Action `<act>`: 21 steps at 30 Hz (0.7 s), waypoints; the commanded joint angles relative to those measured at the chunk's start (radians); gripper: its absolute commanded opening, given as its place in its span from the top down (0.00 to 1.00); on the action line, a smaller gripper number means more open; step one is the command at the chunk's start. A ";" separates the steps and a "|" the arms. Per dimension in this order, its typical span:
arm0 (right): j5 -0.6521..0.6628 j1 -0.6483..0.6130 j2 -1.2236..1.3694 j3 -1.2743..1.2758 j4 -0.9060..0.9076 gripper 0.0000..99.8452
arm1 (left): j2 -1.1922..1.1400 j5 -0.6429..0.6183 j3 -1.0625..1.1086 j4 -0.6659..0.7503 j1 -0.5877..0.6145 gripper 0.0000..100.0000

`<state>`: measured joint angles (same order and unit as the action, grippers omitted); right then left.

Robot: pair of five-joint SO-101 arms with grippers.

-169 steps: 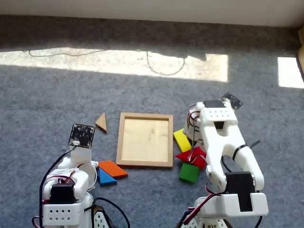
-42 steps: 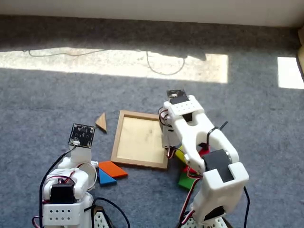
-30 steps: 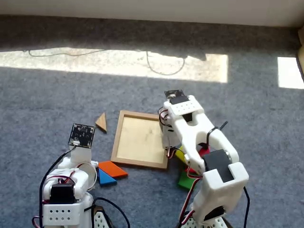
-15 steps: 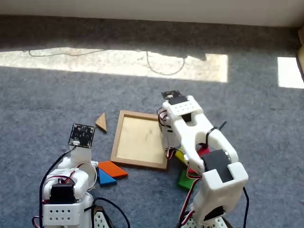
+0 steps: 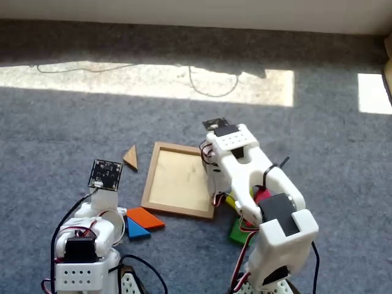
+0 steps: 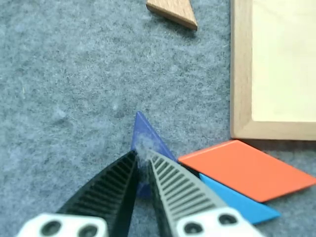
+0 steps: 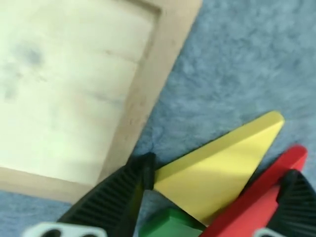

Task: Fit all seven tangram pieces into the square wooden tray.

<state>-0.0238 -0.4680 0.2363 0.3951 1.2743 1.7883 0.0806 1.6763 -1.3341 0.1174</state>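
Tray (image 5: 176, 210) sits bare mid-carpet, nothing fitted yet: this looks like the first pick. Left gripper (image 6: 142, 157) has its jaws nearly together, tips at the dark blue triangle (image 6: 144, 133), lifting nothing. Right gripper (image 7: 217, 177) gapes wide around the yellow triangle (image 7: 232, 153), one jaw against the tray's rim. Next call: close, lift, carry it inside.

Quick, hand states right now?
Left hand: closed over the dark blue triangle; grip unclear.
Right hand: open, straddling the yellow triangle.

Right arm (image 5: 248, 174) over tray's (image 5: 150, 177) right rim
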 commanded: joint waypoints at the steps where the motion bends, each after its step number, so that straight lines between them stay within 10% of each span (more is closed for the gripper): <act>1: 0.021 -0.035 -0.024 0.019 0.008 0.62 | 0.033 -0.009 0.019 -0.006 0.008 0.99; 21: 0.018 -0.035 -0.272 0.229 -0.165 0.62 | 0.033 -0.009 0.019 -0.006 0.008 0.99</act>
<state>-0.0084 -0.4925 0.0199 0.5762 1.1730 1.7883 0.0806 1.6763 -1.3341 0.1174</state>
